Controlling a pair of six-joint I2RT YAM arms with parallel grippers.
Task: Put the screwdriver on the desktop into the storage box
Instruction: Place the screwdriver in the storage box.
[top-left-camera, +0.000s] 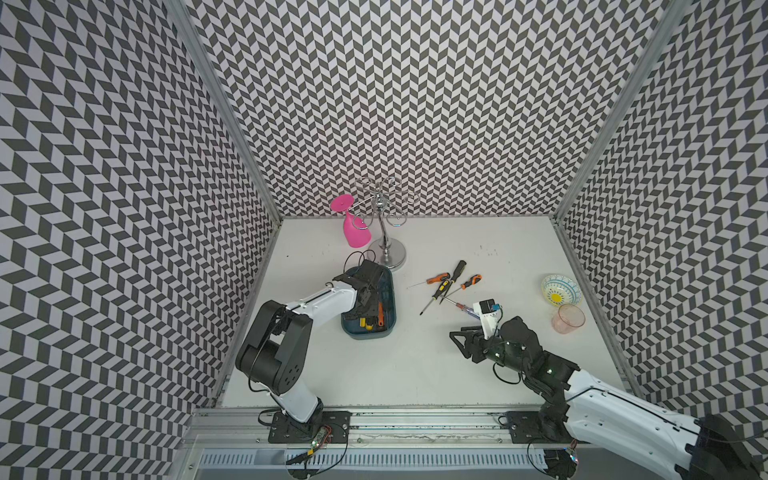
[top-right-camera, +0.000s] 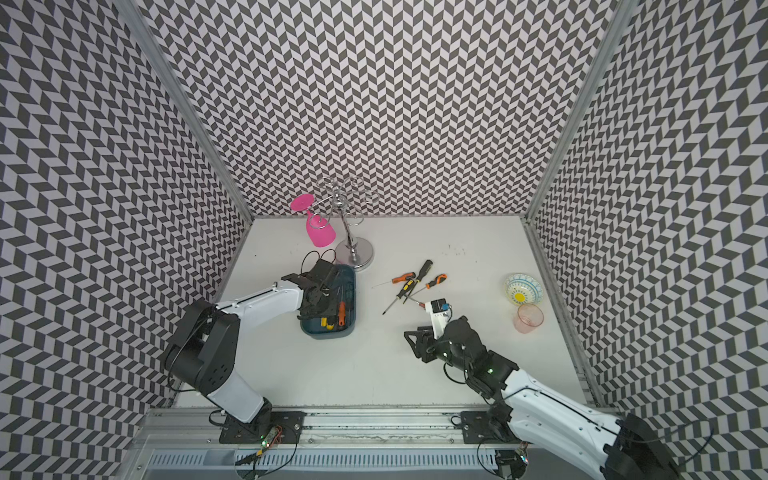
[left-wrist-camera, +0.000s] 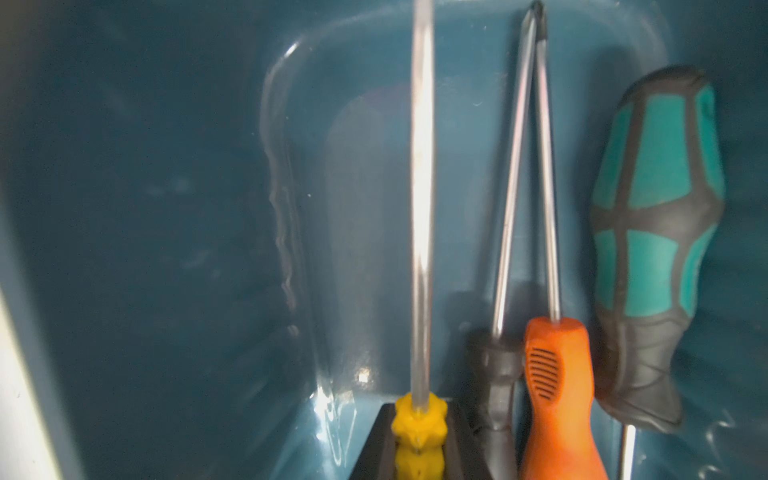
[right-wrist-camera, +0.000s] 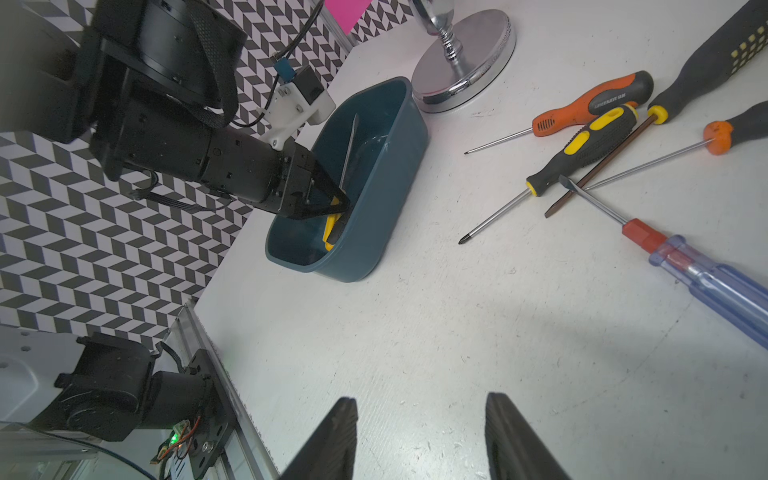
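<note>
The left gripper (right-wrist-camera: 337, 203) is down inside the storage box (top-left-camera: 368, 335), centre-left in both top views. Its jaws sit close on either side of the yellow-handled screwdriver (left-wrist-camera: 420, 432); whether they press it cannot be told. Its bright shaft runs along the box's long axis beside three stowed drivers (left-wrist-camera: 557, 374). The right gripper (right-wrist-camera: 419, 401), jaws apart and empty, is nearer the five loose screwdrivers (top-left-camera: 441, 286) on the desktop (top-left-camera: 415, 374). The blue clear-handled screwdriver (right-wrist-camera: 706, 278) lies closest, handle toward that arm.
</note>
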